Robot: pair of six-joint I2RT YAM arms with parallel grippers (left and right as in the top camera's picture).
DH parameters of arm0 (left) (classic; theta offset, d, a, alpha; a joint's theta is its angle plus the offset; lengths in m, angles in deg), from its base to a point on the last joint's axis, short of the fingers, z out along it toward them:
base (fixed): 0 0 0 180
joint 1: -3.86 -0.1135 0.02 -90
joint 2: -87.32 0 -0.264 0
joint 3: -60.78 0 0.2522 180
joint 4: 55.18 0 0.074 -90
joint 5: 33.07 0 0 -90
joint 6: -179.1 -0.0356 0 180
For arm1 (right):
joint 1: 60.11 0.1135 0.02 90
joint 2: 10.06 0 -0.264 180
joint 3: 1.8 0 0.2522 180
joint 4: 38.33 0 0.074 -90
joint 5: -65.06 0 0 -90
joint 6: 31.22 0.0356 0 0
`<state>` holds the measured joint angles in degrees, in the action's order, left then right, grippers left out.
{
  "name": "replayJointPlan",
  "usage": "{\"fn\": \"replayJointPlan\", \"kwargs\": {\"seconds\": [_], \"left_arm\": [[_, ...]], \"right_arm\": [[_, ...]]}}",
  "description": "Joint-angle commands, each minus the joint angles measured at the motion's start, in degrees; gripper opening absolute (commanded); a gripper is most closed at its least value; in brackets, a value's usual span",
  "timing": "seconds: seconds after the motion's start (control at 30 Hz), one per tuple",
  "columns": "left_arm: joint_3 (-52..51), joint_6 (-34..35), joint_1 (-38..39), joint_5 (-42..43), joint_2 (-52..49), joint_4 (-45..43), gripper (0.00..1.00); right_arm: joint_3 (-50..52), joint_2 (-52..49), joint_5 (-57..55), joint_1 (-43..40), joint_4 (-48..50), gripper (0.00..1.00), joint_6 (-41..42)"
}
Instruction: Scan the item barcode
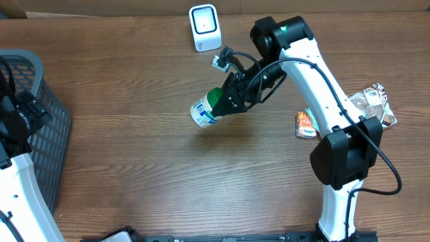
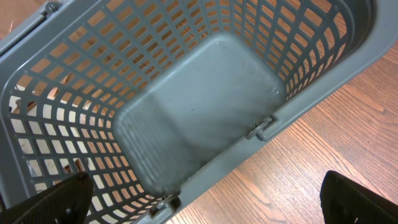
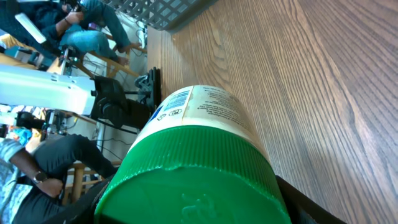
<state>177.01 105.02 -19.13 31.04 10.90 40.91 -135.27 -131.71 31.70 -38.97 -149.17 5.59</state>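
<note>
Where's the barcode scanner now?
Overhead view: the white scanner stands top centre, at the far edge of the table, just beyond the green-capped bottle in the right gripper.

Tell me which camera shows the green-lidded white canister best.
Overhead: the whole green-lidded white canister shows, gripped at its lid end by the right gripper. The right wrist view shows only its ribbed lid and part of the label. The left wrist view shows only a grey plastic basket.
</note>
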Motion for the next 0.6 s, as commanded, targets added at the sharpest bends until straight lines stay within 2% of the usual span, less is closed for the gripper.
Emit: {"fn": "replayJointPlan", "kwargs": {"seconds": [0.0, 0.1, 0.2, 0.3, 0.57], "left_arm": [[0.5, -0.94, -0.24, 0.04, -0.09, 0.0, 1.0], [0.5, -0.94, -0.24, 0.07, -0.09, -0.02, 0.99], [0.5, -0.94, -0.24, 0.07, -0.09, 0.0, 1.0], [0.5, -0.92, -0.24, 0.07, -0.09, -0.02, 0.99], [0.5, -0.92, -0.24, 0.07, -0.09, -0.02, 1.0]], "right_arm": [[-1.86, 2.93, -2.51, 0.9, 0.15, 0.45, -0.07], [-1.62, 2.91, -10.21, 2.4, 2.21, 0.43, 6.54], [-0.02, 2.91, -21.4, 5.29, 7.41, 0.43, 16.85], [2.78, 2.86, -32.74, 9.33, 12.37, 0.46, 23.19], [12.76, 2.58, -49.13, 18.6, 21.62, 0.54, 25.18]]}}
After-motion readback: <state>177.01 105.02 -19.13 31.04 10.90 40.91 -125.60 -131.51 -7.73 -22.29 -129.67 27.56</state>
